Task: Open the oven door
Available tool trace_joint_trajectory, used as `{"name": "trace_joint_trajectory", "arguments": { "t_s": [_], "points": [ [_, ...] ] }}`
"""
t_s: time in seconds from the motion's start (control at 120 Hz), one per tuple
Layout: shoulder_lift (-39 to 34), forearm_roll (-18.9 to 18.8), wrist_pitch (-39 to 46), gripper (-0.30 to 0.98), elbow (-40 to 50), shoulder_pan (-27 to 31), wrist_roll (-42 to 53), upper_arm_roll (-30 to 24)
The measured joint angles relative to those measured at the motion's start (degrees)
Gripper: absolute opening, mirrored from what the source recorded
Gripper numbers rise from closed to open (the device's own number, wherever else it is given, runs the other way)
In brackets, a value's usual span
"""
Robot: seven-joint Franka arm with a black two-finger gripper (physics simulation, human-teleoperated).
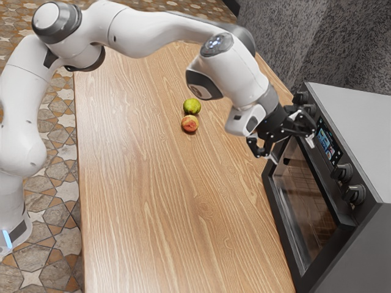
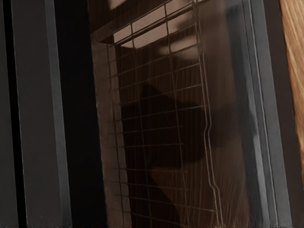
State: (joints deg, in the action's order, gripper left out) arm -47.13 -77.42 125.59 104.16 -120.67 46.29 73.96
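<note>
Wooden tabletop [image 1: 153, 213] across the lower middle of the exterior view. At lower right, the oven door [image 1: 302, 210], apparently shut, with no clear gap along its top. Just above, right of centre, the gripper [image 1: 292, 152], fingers spread apart; contact with the door hard to tell. Approach nearly done, by the look of it; pull and swing both left. Farther off, upper middle, a reddish fruit [image 1: 189, 124] and a green one [image 1: 192, 106]; beyond, upper right, a grey wall [image 1: 275, 36].
</note>
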Motion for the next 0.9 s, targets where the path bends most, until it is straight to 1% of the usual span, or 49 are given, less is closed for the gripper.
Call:
{"name": "trace_joint_trajectory", "arguments": {
  "t_s": [0.2, 0.308, 0.325, 0.375, 0.408, 0.425, 0.442, 0.475, 0.525, 0.542, 0.592, 0.608, 0.642, 0.675, 0.7, 0.717, 0.742, 0.775, 0.808, 0.842, 0.875, 0.892, 0.9],
  "points": [
    [0.12, 1.22, -0.02, 0.71, 0.71, 0.05, 0.63, 1.37],
    [0.26, 2.53, -0.29, 0.69, 2.29, 0.57, 0.85, 1.26],
    [0.36, 2.78, -0.35, 0.70, 2.96, 1.20, 0.89, 0.91],
    [0.67, 4.01, -0.77, 0.62, 7.13, 5.81, 0.98, -2.88],
    [0.85, 5.27, -1.09, 0.56, 11.42, 10.92, 1.04, -7.27],
    [0.88, 6.04, -1.24, 0.50, 14.09, 14.34, 1.06, -10.33],
    [0.88, 6.87, -1.38, 0.47, 16.70, 17.79, 1.06, -13.52],
    [0.84, 8.94, -1.76, 0.52, 21.25, 24.09, 1.06, -19.61],
    [0.61, 13.75, -3.02, 0.57, 26.84, 33.26, 1.04, -30.67],
    [0.46, 15.85, -3.65, 0.58, 28.15, 36.04, 1.03, -34.82],
    [-0.35, 23.72, -6.04, 0.61, 30.17, 44.52, 1.00, -50.10],
    [-0.43, 26.40, -6.75, 0.62, 30.00, 47.20, 1.01, -54.64],
    [0.60, 31.78, -8.51, 0.64, 25.84, 51.38, 1.04, -62.27],
    [4.21, 35.99, -11.28, 0.65, 17.61, 53.48, 1.05, -66.56],
    [8.42, 38.48, -14.00, 0.66, 8.55, 54.52, 0.95, -68.23],
    [10.95, 39.86, -15.90, 0.66, 3.04, 55.03, 0.75, -68.48],
    [14.74, 41.57, -18.97, 0.66, -4.89, 55.60, 0.20, -67.20],
    [19.59, 43.43, -22.69, 0.67, -14.27, 56.09, -0.75, -62.60],
    [24.36, 44.94, -26.00, 0.67, -21.74, 56.32, -1.81, -56.36],
    [29.90, 46.44, -29.53, 0.68, -28.83, 56.47, -3.03, -48.15],
    [34.63, 48.52, -32.81, 0.68, -34.08, 56.47, -4.21, -39.81],
    [36.96, 50.13, -34.31, 0.68, -35.93, 57.86, -4.81, -35.99],
    [38.28, 51.18, -35.03, 0.68, -36.70, 59.78, -5.11, -34.96]
  ]
}}
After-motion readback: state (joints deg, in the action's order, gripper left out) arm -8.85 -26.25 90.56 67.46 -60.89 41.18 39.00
